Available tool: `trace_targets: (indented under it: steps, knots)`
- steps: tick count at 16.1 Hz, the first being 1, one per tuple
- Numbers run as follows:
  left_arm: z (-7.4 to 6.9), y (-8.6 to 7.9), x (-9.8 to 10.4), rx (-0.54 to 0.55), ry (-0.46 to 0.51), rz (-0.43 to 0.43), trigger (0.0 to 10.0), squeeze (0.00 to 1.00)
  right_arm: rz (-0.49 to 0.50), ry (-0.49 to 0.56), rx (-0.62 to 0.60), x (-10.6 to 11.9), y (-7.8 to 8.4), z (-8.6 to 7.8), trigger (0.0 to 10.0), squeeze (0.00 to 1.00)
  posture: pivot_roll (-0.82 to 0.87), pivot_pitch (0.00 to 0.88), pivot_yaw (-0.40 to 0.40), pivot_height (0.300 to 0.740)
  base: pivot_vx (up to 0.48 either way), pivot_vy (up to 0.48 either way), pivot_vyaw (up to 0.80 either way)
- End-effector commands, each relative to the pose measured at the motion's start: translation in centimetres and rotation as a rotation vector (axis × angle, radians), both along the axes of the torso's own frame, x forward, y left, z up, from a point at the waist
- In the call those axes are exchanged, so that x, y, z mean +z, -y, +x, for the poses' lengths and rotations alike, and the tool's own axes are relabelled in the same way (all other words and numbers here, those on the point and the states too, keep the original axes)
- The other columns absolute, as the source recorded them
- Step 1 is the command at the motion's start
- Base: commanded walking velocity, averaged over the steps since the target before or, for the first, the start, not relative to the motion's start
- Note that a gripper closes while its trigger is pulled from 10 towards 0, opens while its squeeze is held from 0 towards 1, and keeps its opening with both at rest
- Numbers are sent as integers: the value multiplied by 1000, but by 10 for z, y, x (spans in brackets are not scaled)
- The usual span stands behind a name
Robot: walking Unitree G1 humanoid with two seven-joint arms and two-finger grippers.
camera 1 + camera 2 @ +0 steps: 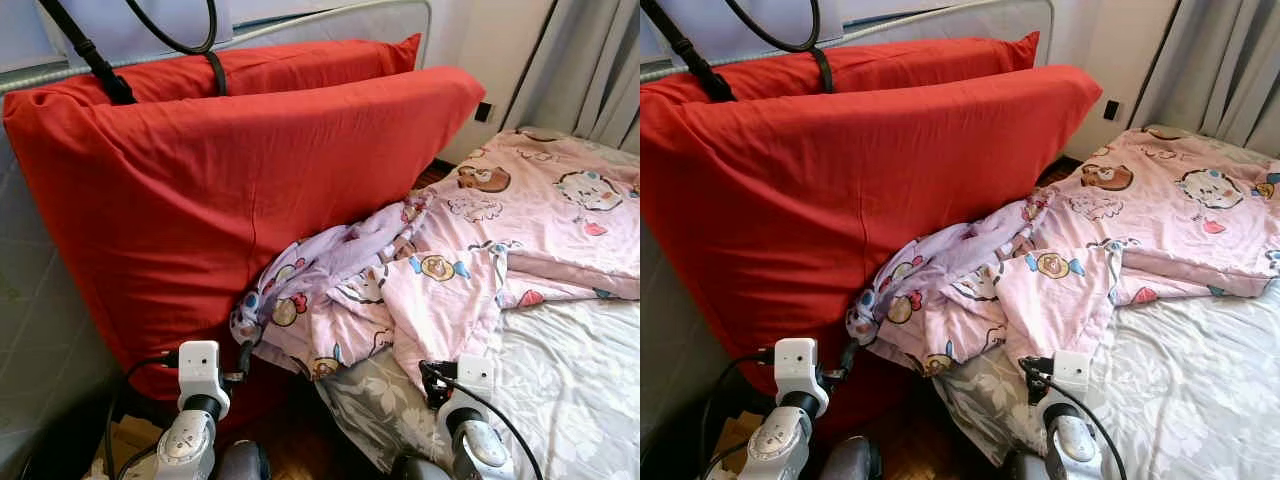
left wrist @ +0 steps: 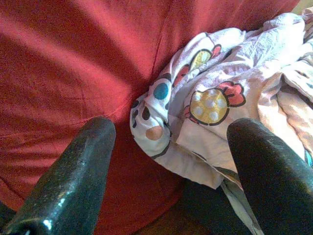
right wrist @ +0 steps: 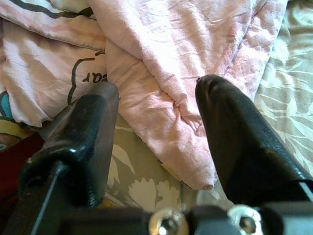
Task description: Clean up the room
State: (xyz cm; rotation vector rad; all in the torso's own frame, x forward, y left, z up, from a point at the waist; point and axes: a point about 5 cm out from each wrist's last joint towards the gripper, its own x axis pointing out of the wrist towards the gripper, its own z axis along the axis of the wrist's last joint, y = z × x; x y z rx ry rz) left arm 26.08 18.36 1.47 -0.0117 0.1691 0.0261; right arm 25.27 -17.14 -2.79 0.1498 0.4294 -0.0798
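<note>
While both hands, left hand (image 2: 166, 161) and right hand (image 3: 156, 142), gape apart, two red pillows (image 1: 200, 190) stand beside one pink quilt (image 1: 470, 250).

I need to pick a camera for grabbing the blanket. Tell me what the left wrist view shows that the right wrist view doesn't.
Left wrist view alone: the red pillow behind the open left gripper, and the blanket's cartoon-print corner. Right wrist view alone: the grey floral sheet under the open right gripper, with a plain pink fold between its fingers. Both: the pink blanket, untouched.
</note>
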Motion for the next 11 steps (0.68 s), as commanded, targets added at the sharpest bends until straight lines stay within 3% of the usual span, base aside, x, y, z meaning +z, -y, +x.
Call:
trace_targets:
  steps: [1,11]
  knots:
    - [1,-1,1,-6,-1,1,10000,0,6,-15,2,-1,-2,0,10000,0,31,0,-23,615,262,0,0]
    - [0,-1,2,-13,-1,2,10000,0,-25,0,-4,5,-1,9,10000,0,35,0,-15,615,267,0,0]
